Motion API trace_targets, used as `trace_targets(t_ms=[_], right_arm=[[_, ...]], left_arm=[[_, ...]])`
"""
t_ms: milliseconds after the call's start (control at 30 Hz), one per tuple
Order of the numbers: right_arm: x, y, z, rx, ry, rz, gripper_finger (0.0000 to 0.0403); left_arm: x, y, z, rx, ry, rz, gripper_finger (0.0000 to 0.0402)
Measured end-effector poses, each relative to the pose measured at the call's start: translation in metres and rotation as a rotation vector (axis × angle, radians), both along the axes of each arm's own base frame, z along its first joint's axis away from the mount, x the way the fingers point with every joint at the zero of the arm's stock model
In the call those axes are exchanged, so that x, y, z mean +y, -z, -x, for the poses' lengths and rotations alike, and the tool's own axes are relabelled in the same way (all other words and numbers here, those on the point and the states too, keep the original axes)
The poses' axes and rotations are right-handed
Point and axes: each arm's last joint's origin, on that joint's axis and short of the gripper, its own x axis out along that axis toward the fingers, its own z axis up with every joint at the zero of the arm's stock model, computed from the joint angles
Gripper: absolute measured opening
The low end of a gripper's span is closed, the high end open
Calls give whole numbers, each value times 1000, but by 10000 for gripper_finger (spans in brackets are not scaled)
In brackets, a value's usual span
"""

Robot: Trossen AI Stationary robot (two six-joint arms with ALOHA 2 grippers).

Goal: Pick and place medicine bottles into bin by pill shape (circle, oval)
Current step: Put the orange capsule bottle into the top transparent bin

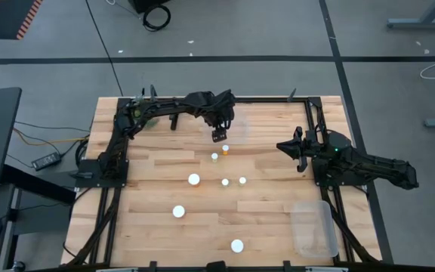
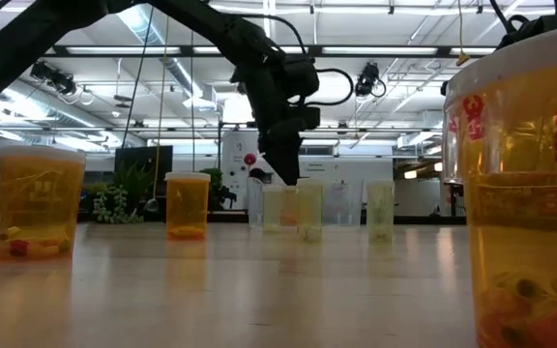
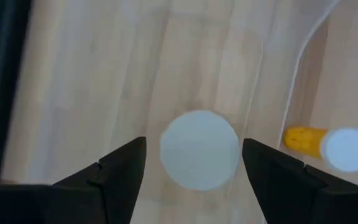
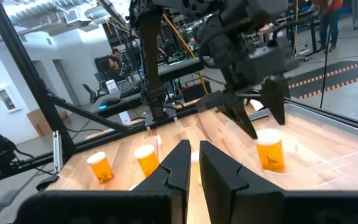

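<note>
Medicine bottles (image 1: 194, 179) stand scattered across the pale wooden tabletop (image 1: 157, 219).
One bottle (image 4: 270, 151) apparently sits inside a clear bin (image 4: 334, 140), left gripper (image 4: 263, 118) fingers spread around it; right gripper (image 1: 288, 146) fingers closed, empty; bright workshop behind.

green leafy clump (image 2: 116, 203) at the table's back left; perhaps seated people (image 4: 112, 62) behind.

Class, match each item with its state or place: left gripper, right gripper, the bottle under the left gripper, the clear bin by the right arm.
Column one:
1. left gripper
2. right gripper
3. bottle
4. clear bin

Column two:
A. jaws shut
B. upright, white-capped
C. jaws open
D. on the table's right side

Pairs: 1-C, 2-A, 3-B, 4-D
</note>
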Motion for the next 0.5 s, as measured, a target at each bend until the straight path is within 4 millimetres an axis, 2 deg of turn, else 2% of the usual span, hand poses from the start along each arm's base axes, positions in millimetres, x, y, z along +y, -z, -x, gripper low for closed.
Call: trace_targets(t_ms=[167, 500], right_arm=[[0, 0, 0, 0, 0, 0, 41], [0, 1, 0, 9, 0, -3, 41]], left_arm=[[-6, -22, 7, -24, 26, -22, 277], [-48, -36, 6, 23, 197, -23, 264]])
